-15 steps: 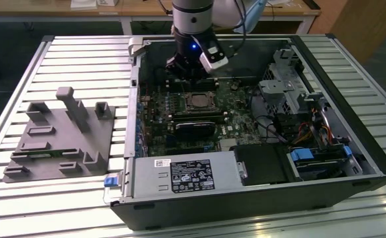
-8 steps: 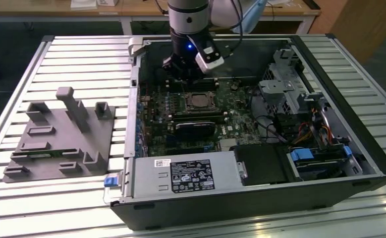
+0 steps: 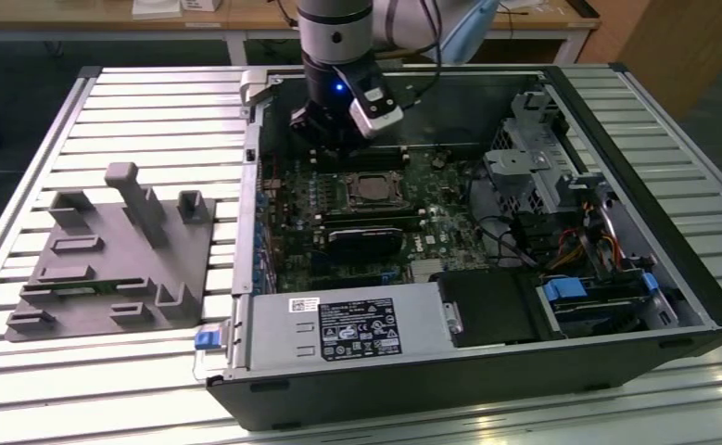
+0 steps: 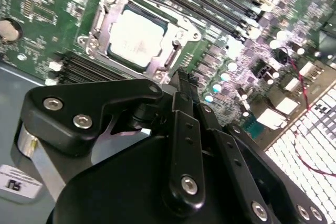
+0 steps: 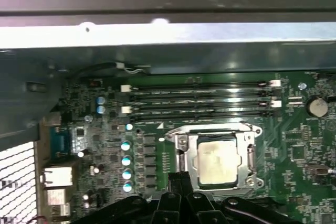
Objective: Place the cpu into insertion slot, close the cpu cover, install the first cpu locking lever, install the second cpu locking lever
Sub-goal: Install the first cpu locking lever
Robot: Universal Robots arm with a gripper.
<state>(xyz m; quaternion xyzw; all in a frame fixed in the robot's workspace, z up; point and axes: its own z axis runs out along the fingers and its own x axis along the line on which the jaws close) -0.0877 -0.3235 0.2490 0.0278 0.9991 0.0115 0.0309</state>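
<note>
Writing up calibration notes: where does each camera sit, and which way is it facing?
Exterior view: off the arm, looking down into the open computer case on the slatted table; the arm and gripper hang over the motherboard.
First wrist view: on the arm, looking past the gripper at the cpu framed by the cpu cover.
Second wrist view: on the arm, looking obliquely over the gripper's black body at the same cpu.
Shared: all three show the gripper and cpu.
</note>
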